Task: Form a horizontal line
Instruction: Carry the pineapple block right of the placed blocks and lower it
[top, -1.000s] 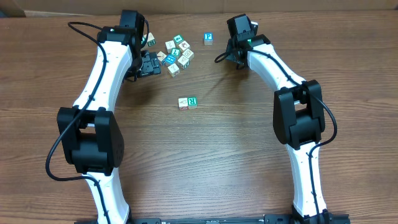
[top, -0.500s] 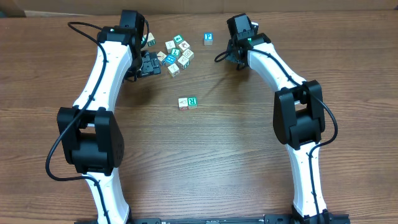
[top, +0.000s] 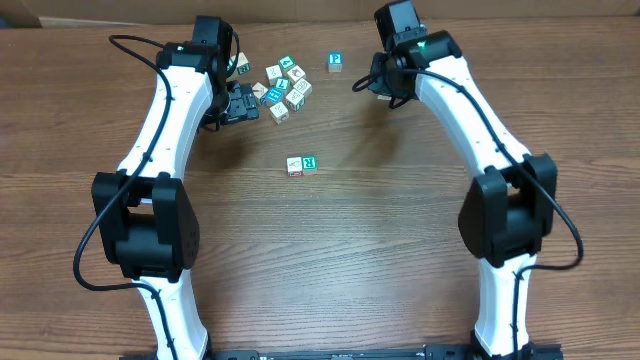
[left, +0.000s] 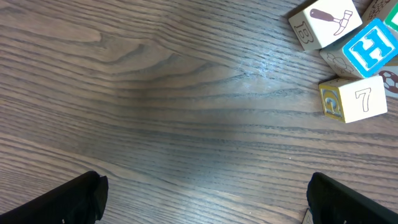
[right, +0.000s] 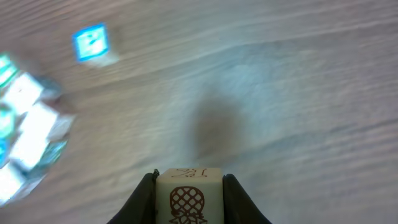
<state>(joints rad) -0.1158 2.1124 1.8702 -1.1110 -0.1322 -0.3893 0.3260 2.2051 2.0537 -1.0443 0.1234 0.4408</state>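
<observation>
Two blocks, one red-marked (top: 294, 166) and one green (top: 310, 163), lie touching side by side mid-table. A cluster of lettered blocks (top: 282, 84) lies at the back, with a lone blue block (top: 335, 62) to its right, also in the right wrist view (right: 91, 42). My right gripper (right: 189, 194) is shut on a cream block with a red lattice picture (right: 189, 199), held above the table near the back (top: 388, 88). My left gripper (left: 202, 199) is open and empty just left of the cluster (top: 238, 103); blocks with a hammer (left: 324, 20), an H (left: 372, 50) and a 7 (left: 354, 99) lie ahead of it.
The wooden table (top: 360, 250) stretches bare in front of the two-block row. The table's far edge runs close behind the cluster.
My right arm has lifted and shifted back and to the right with its block. The left arm and all blocks on the table have stayed put.
</observation>
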